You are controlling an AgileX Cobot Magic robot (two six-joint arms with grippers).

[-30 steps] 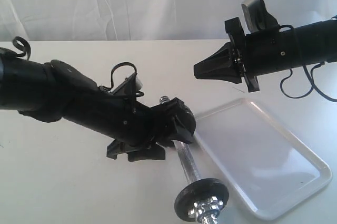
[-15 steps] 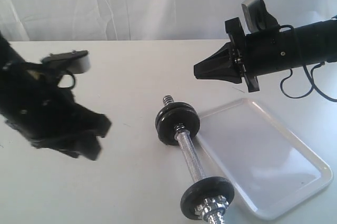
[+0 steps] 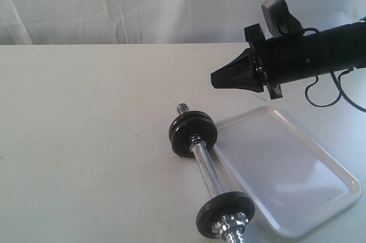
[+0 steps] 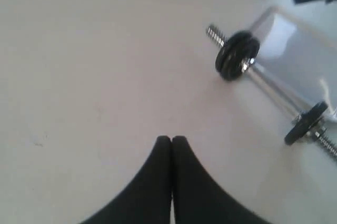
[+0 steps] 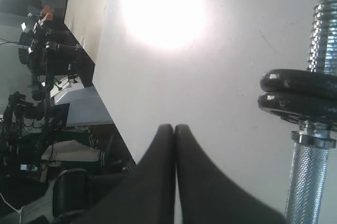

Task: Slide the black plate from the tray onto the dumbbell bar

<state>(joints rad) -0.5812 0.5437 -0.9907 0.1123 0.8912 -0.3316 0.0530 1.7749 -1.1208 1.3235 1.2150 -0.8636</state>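
Observation:
The dumbbell bar (image 3: 206, 171) lies on the white table, its chrome rod running from a threaded far end to a silver nut at the near end. Two black plates (image 3: 193, 134) sit stacked at its far end and one black plate (image 3: 225, 214) at its near end. The white tray (image 3: 286, 168) beside it holds nothing. My right gripper (image 3: 214, 80) hovers shut above the table, behind the tray. In the right wrist view, the right gripper (image 5: 174, 127) is shut and empty, with the stacked plates (image 5: 297, 100) off to one side. My left gripper (image 4: 171, 138) is shut and empty, away from the dumbbell bar (image 4: 274, 89).
A white curtain (image 3: 143, 3) hangs behind the table. Beyond the table's edge, the right wrist view shows dark equipment (image 5: 47, 60). A bright glare patch (image 5: 163, 8) lies on the tabletop. The left arm is outside the exterior view.
The left arm let go of the bar's far end and pulled away to the left, out of the exterior view. The dumbbell now lies free. The right arm has not moved.

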